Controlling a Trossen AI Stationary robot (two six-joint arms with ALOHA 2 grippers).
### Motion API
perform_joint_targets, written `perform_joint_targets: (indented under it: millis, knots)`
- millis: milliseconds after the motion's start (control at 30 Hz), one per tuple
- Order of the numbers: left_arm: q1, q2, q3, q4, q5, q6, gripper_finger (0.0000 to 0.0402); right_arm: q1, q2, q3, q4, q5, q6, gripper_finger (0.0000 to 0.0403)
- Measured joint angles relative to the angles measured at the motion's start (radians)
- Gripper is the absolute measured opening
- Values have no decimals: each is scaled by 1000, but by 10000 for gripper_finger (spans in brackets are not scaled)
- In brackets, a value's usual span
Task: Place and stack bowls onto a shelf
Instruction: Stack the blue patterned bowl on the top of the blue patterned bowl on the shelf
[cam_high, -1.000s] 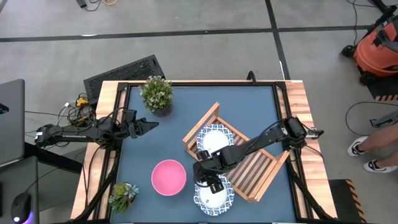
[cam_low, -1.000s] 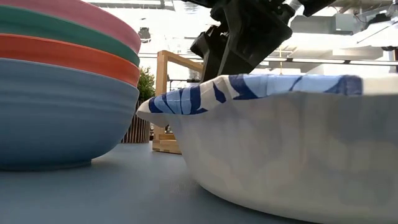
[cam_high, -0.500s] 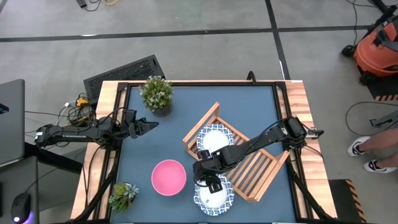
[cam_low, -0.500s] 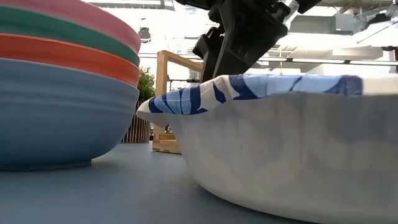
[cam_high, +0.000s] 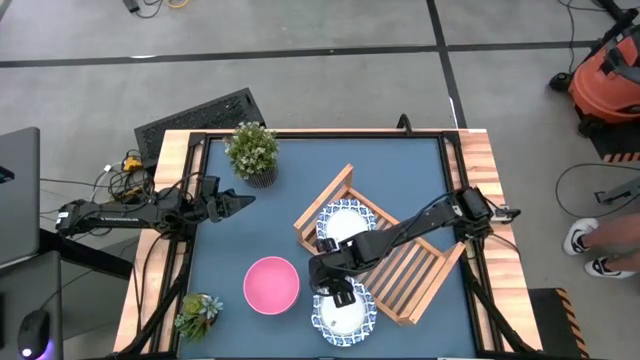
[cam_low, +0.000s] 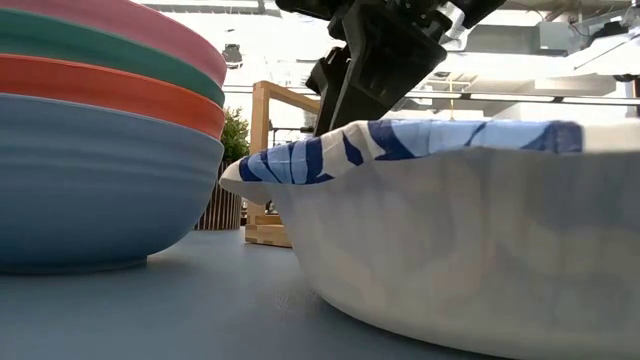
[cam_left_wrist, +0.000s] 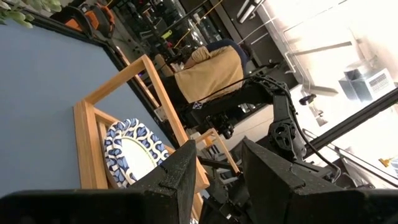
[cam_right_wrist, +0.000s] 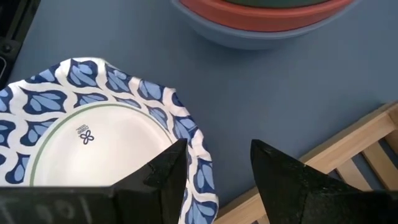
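- Against the frame a second back, my right gripper (cam_high: 342, 297) has crept slightly toward the pink stack and a touch away from the bench's near edge; in the low view the dark wrist sits further left above the bowl rim. Nothing else has shifted.
- The right fingers (cam_right_wrist: 283, 177) are parted and grasp nothing. They hang over the patterned bowl (cam_high: 343, 310) that sits on the bench at the near end of the shelf (cam_high: 415, 275); one finger is over its blue rim, the other over bare bench just beside it.
- That bowl rests upright, mouth up; being round, it has no long axis I can name.
- A second patterned bowl (cam_high: 345, 227) lies mouth up inside the shelf, whose long side runs diagonally across the bench.
- The stacked bowls (cam_high: 271, 284), pink on top, stand apart from the shelf.
- My left gripper (cam_high: 238, 202) waits at the bench's left edge near a potted plant (cam_high: 252, 150), fingers apart and empty.
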Motion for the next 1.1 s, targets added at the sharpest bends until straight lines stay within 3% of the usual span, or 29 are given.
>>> perform_joint_targets:
  millis: [800, 1100]
  knots:
    - [0, 0, 0, -3, -70, 58, 112, -17, -1, -1, -26, -31, -25, 200]
    - [0, 0, 0, -8, -94, 59, 112, -25, -2, -63, 31, -66, -3, 200]
